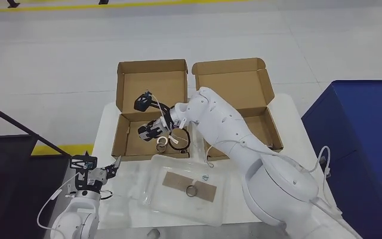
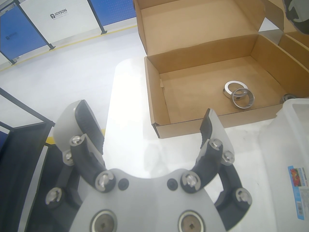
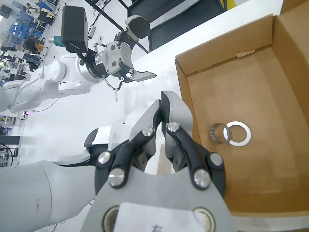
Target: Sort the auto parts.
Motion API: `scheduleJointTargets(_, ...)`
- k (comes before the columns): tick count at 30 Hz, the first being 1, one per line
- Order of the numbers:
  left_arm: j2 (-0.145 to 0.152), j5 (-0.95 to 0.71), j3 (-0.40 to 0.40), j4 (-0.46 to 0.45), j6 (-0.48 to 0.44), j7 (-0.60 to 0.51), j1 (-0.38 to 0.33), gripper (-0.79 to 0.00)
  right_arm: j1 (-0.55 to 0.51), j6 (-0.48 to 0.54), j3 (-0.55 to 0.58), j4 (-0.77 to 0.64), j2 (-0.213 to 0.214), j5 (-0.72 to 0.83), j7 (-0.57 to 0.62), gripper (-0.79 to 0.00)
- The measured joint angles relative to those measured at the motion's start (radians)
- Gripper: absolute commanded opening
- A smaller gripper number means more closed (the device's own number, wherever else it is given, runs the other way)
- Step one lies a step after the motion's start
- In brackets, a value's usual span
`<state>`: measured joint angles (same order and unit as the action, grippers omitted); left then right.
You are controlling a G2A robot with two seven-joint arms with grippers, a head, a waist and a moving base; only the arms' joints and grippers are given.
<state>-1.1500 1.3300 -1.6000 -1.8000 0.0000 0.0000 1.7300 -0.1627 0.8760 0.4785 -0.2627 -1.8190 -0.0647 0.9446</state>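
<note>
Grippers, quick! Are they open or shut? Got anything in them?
Left gripper: open, empty.
Right gripper: shut, nothing seen between its fingers.

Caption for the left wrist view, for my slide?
Open left gripper faces an open cardboard box with two metal rings inside.

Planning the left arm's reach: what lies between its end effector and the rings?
In the left wrist view, bare table and the box's near wall separate the left end effector from the rings.
</note>
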Motion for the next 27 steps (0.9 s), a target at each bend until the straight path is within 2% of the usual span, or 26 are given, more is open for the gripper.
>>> scheduleJointTargets(7,0.000,0.000,0.000,0.000,0.000,0.000,0.000,0.000,-0.007,-0.001,-0.009,-0.019,0.001,-0.018,-0.001,-0.785)
scheduleJointTargets(14,0.000,0.000,0.000,0.000,0.000,0.000,0.000,0.000,0.006,0.073,-0.086,-0.185,0.044,-0.333,-0.084,-0.785)
scheduleJointTargets(19,0.000,0.000,0.000,0.000,0.000,0.000,0.000,0.000,-0.024,0.117,-0.089,-0.347,0.117,-0.489,-0.117,-0.785)
scheduleJointTargets(23,0.000,0.000,0.000,0.000,0.000,0.000,0.000,0.000,-0.074,0.114,-0.034,-0.507,0.200,-0.505,-0.115,-0.785)
scheduleJointTargets(25,0.000,0.000,0.000,0.000,0.000,0.000,0.000,0.000,-0.116,0.078,0.021,-0.581,0.245,-0.475,-0.116,-0.785)
scheduleJointTargets(27,0.000,0.000,0.000,0.000,0.000,0.000,0.000,0.000,-0.126,0.047,0.043,-0.591,0.255,-0.455,-0.119,-0.785)
